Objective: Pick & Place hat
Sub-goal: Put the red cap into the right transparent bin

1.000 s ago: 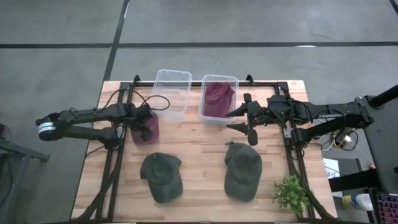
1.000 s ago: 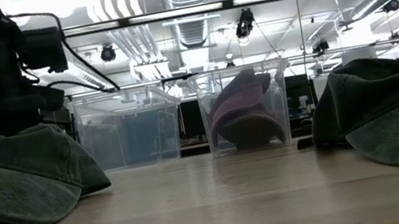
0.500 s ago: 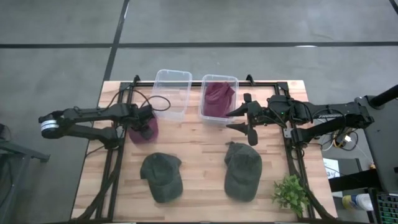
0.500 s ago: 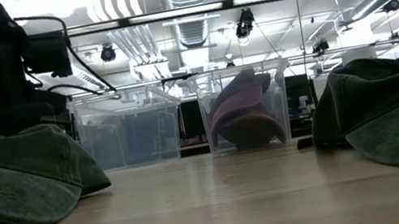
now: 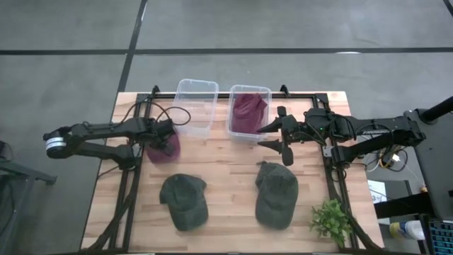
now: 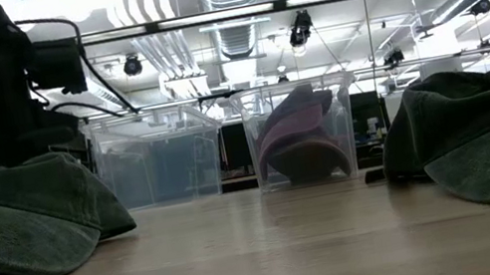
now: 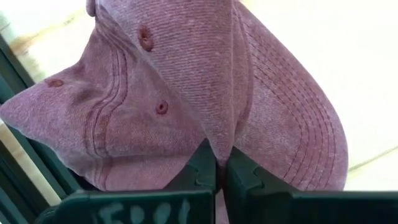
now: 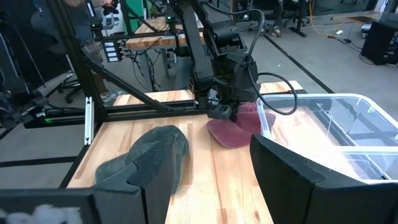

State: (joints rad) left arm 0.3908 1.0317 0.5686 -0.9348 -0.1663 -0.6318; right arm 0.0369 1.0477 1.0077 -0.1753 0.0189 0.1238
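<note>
A maroon hat [image 5: 161, 150] lies on the table's left part, in front of an empty clear bin [image 5: 196, 106]. My left gripper [image 5: 167, 144] stands over it, shut on its cloth. A second clear bin [image 5: 249, 113] holds another maroon hat [image 5: 247, 110]. Two dark green hats [image 5: 184, 200] [image 5: 276, 195] rest crown-up on the near half of the table. My right gripper [image 5: 279, 135] hangs open in front of the right bin, with nothing between its fingers [image 8: 149, 180]. My left gripper pinches a raised fold of the maroon hat's crown [image 7: 221, 140], beside the brim [image 7: 298, 118], between its two fingers [image 7: 199, 171]. The fingers come from above, pointing down. The hat rests on the table under them.
A small green plant [image 5: 330, 219] stands at the near right corner. Black frame rails [image 5: 134, 177] run along both sides of the wooden table. Bare wood lies between the two green hats and in front of the bins.
My left gripper has closed on the maroon hat. The right arm has kept still.
</note>
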